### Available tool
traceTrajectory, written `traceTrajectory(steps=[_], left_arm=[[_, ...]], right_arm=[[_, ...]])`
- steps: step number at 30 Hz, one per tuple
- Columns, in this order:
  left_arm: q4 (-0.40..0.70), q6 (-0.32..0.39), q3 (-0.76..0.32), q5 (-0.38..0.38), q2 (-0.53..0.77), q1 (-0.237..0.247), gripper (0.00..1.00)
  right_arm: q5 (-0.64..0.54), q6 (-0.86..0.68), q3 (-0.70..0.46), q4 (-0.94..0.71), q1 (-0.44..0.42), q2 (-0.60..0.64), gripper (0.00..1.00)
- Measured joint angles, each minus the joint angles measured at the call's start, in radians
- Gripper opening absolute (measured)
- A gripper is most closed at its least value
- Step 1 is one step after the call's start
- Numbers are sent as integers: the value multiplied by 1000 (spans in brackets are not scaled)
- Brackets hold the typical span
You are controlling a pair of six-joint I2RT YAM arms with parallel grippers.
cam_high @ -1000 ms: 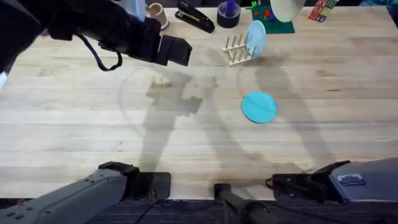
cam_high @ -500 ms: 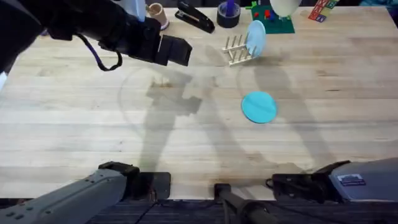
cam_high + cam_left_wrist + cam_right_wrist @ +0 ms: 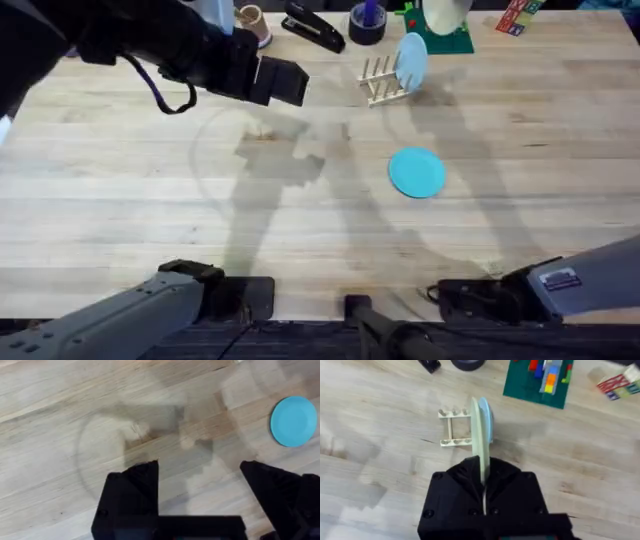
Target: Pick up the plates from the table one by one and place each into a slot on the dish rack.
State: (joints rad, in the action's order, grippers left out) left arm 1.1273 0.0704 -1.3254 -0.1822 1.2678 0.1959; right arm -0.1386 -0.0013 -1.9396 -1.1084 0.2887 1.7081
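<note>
The step in hand was the racking of the cream plate (image 3: 481,435). The right hand (image 3: 484,491) held it on edge, pinched between its fingers, in the air above the rack (image 3: 455,428), where a pale-blue plate (image 3: 487,419) already stood upright at one end. From overhead the cream plate (image 3: 443,14) showed at the far edge of the desk (image 3: 120,200), beyond the rack (image 3: 378,80).

The next move, as I judged it, called for lining the plate's edge with a free gap between pegs beside the pale-blue one, then lowering it straight so it neither struck the pegs nor knocked its neighbour.

The left hand (image 3: 200,467) hung wide and empty over bare desk, well apart from the turquoise plate (image 3: 293,421), which lay flat near the desk's middle, still to be picked up.

The count: three plates, being one cream, one turquoise and one pale-blue; one rack; two hands.
</note>
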Motion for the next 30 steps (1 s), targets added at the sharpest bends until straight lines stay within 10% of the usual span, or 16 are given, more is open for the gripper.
traceTrajectory(steps=[30], left_arm=[[0,0,0,0,0,0,995]], right_arm=[[118,-62,1,66,-49,295,31]])
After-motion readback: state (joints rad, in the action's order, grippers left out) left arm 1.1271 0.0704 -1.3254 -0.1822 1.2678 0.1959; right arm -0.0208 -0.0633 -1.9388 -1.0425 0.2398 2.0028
